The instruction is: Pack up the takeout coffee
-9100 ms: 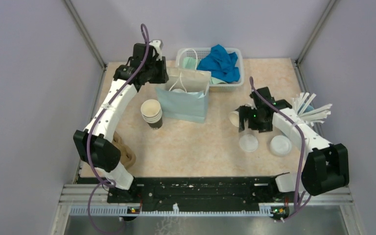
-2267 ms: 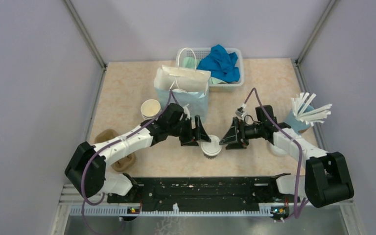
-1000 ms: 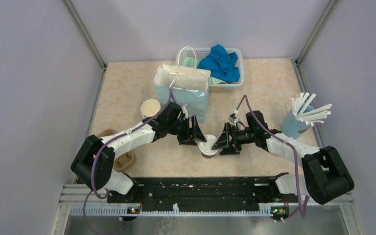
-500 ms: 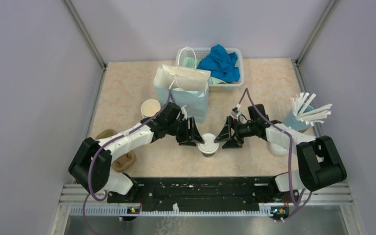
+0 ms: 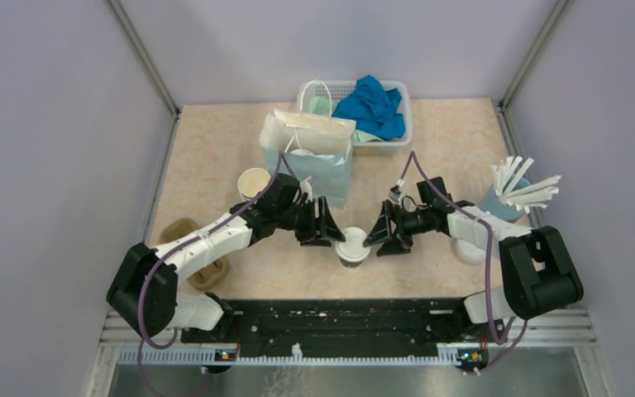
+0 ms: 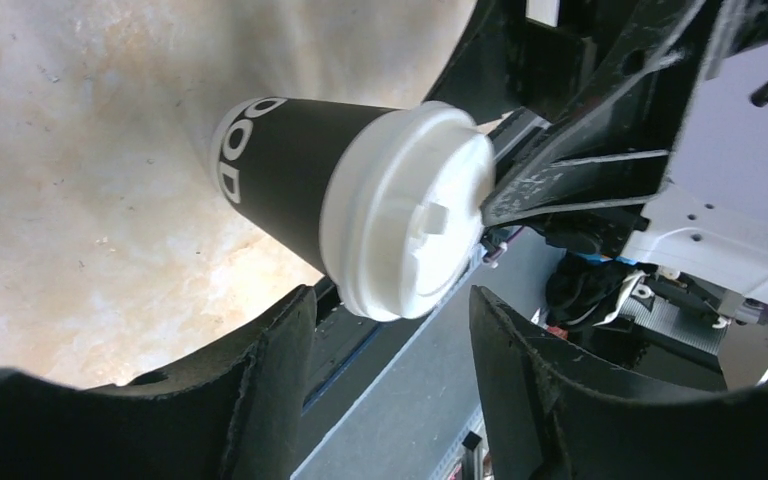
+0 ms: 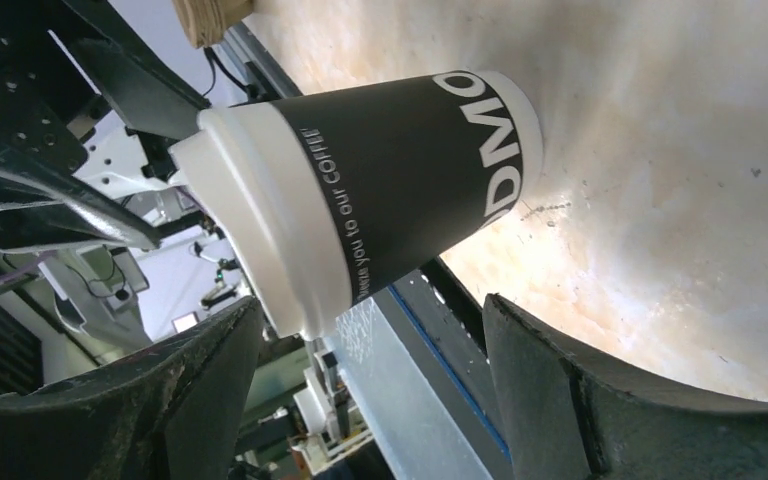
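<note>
beige table (image 5: pixel 455 132) with lidded cup (image 5: pixel 353 246), cup stack (image 5: pixel 254 182), bag (image 5: pixel 318 172), basket (image 5: pixel 380 146), pulp tray (image 5: pixel 180 229)

Top view: even, diffuse light from above, med. brightness, sharp all over; only soft, faint shadows under the arms on the table (image 5: pixel 207 157). Wrist views: table washed out w/ glare behind the lidded cup (image 6: pixel 290 170), print on cup legible; gripper fingers (image 6: pixel 210 410) at bottom dark, blurred, bowed by wide-angle lens; backgrd soft.
</note>
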`<state>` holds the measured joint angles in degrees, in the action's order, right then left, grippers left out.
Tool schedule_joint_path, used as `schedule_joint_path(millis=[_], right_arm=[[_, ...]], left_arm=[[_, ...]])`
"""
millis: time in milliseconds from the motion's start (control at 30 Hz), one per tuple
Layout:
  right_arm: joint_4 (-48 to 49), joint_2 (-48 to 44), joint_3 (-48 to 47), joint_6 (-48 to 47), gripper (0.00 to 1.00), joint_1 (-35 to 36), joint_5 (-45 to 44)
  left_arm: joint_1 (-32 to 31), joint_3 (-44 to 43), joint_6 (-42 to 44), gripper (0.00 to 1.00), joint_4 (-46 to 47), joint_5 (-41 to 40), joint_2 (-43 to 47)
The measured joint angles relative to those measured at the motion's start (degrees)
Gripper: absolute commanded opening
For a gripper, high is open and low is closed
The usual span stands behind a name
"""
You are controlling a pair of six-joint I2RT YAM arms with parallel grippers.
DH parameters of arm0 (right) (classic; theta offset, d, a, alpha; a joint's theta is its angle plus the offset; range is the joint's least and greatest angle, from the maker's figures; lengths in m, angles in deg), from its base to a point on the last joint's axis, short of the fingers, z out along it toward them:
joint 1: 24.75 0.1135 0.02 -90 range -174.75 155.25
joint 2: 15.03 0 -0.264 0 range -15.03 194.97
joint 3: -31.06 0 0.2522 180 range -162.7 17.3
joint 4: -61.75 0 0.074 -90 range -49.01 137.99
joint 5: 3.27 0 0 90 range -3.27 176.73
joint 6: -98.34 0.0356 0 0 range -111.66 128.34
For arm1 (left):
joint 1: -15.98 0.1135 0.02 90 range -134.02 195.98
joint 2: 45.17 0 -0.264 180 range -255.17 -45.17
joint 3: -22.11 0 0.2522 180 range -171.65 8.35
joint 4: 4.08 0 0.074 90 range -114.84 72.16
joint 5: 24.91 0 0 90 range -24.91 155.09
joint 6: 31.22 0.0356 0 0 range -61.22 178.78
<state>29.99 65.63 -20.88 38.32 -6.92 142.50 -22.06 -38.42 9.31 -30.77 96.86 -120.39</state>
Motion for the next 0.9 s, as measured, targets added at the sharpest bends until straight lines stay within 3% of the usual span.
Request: schedule_joint_path(millis=[133, 300, 400, 600, 733, 900], right_arm=[[2.4, 2.0, 0.9, 1.7, 0.68, 0.0, 0.2], [2.8, 6.3, -3.1, 1.6, 0.67, 0.1, 1.4], [0.6, 8.8, -7.7, -0.6, 0.72, 0.1, 0.5], [-8.1, 10.1, -14.3, -7.5, 0.84, 0.0, -1.4], [-11.1, 9.4, -14.5, -8.5, 0.88, 0.0, -1.7], [-8.9, 5.7, -10.5, -6.0, 0.9, 0.6, -0.4]], left_arm=[[-0.1, 1.9, -0.1, 0.54, 0.8, 0.4, -2.3], [-2.3, 2.6, -0.3, 0.53, 0.9, 0.6, -2.3], [-4.3, 2.6, -0.3, 0.57, 0.9, 1.3, -2.3], [-6.1, 1.2, 0.3, 0.79, -2.5, 0.6, -0.5], [-4.3, 0.8, -0.3, 0.8, -3.9, -1.9, 4.9], [1.0, 1.5, -2.6, 0.7, -0.6, -1.8, 7.2]])
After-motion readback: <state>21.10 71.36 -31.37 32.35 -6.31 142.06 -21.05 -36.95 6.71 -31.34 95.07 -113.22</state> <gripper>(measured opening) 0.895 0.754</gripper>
